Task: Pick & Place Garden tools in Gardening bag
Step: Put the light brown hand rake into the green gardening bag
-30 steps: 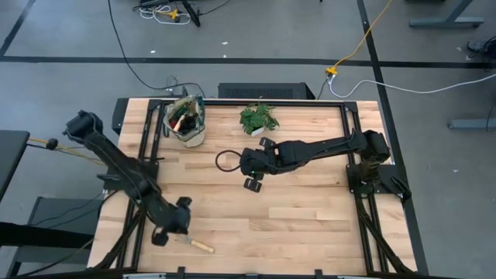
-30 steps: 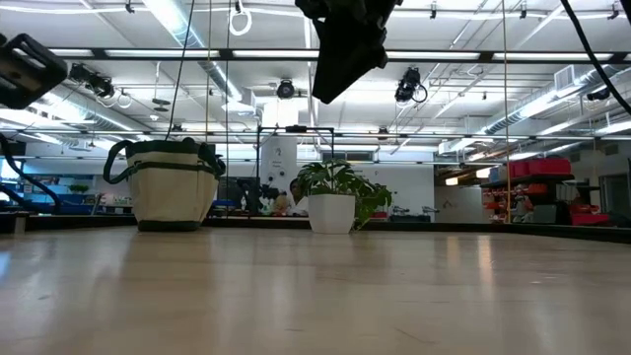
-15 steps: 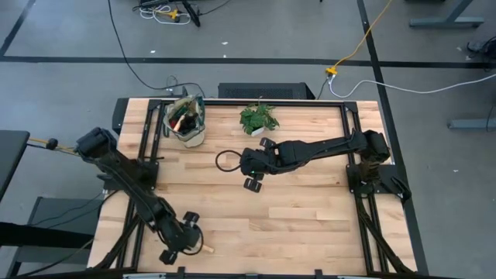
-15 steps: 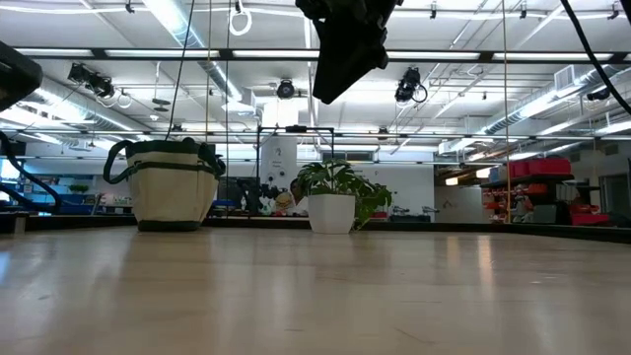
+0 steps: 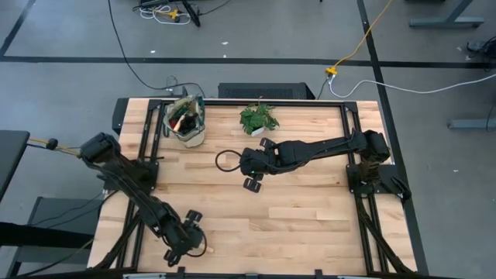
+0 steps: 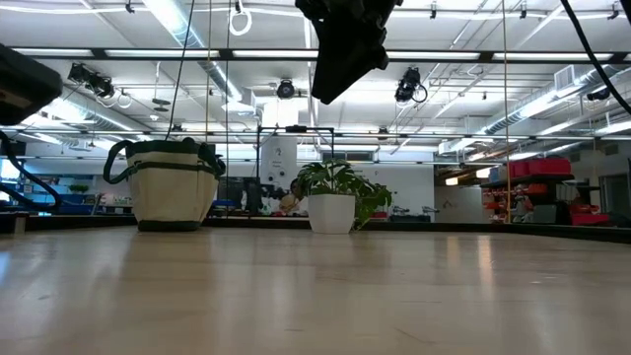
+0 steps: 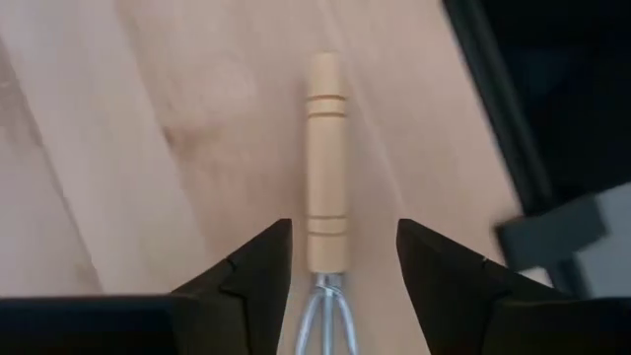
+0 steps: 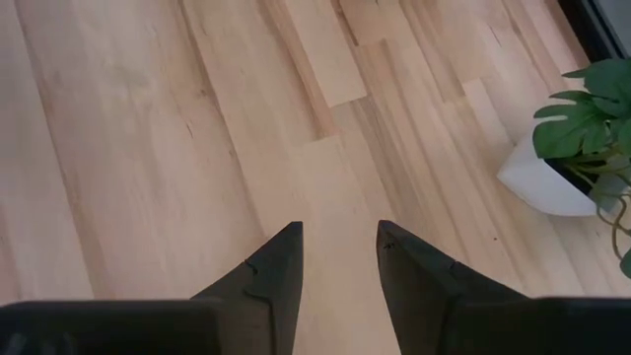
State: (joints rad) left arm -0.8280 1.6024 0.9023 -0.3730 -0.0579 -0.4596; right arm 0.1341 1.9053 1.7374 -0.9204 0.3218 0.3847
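High view: left gripper (image 5: 188,242) sits at the bench (image 5: 310,225) front-left edge, directly over the hand rake (image 5: 203,249); gardening bag (image 5: 186,120) is at the rear-left, well apart, w/ tools already inside. Right gripper (image 5: 249,172) hovers mid-bench beside a dark ring (image 5: 225,161), near the potted plant (image 5: 259,118). Low view: bag is round beige canvas w/ dark trim and loop handles; plant stands in a smooth white pot. Left wrist view: fingers (image 7: 258,268) are about half open, holding nothing, straddling the rake's handle end; handle is turned light wood, cylindrical, grooved, w/ wire tines at the ferrule. Right wrist view: jaws apart, empty, over bare planks. Risk: round smooth handle may roll or slip if jaws close off-centre; gripping near the ferrule may leave the tool tilting; bench edge is close, so a nudge could drop it.
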